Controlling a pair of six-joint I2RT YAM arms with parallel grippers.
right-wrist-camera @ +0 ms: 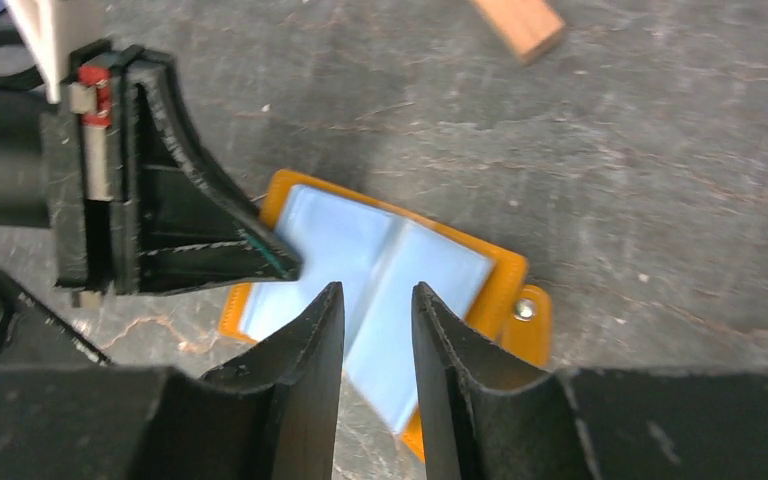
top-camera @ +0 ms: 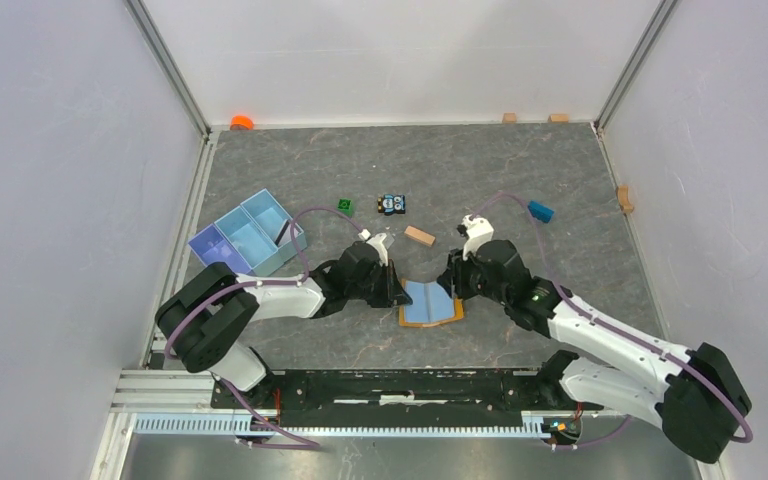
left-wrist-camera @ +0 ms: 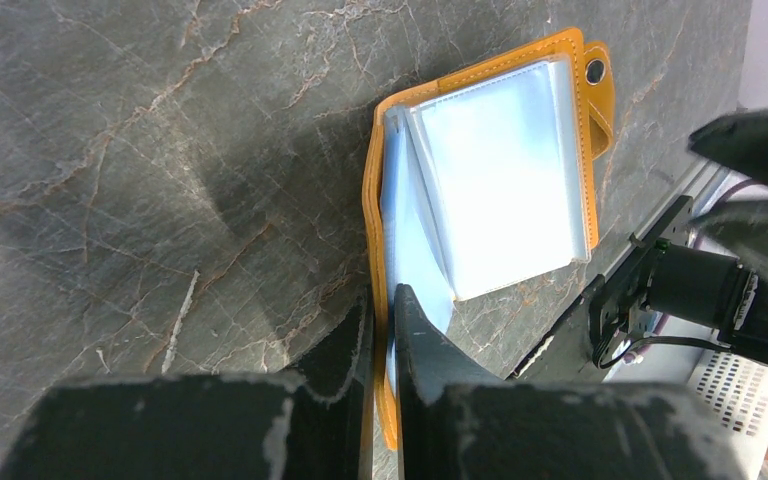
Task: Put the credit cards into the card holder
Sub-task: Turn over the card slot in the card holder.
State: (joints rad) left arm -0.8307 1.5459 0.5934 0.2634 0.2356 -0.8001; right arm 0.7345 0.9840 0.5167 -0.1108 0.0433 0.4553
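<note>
Left hand (left-wrist-camera: 382,318): clamped on the left orange edge of the card holder (top-camera: 430,304), with the cover pinched between its fingers.
Right hand (right-wrist-camera: 375,300): fingers parted by a narrow gap, hanging near the back of the holder's right half. Nothing shows gripped between them.
Desk (top-camera: 360,160): grey marbled surface with pale walls on three sides.
Tray (top-camera: 247,240): light blue and divided into compartments, on the left side of the desk, beyond the left arm.
Card holder: spread flat like a book at the near centre of the desk, between the two hands. Its pale see-through pockets face up, and a snap tab (left-wrist-camera: 595,72) juts from one outer edge.
Credit cards: not told apart (the pockets' pale blue sheen could be plastic sleeve or card).
Wooden block (top-camera: 419,236): lies just beyond the holder, apart from it.
Toy car (top-camera: 392,204) and green cube (top-camera: 345,205): farther back, near each other.
Blue block (top-camera: 540,211): on the right, well apart from the holder.
</note>
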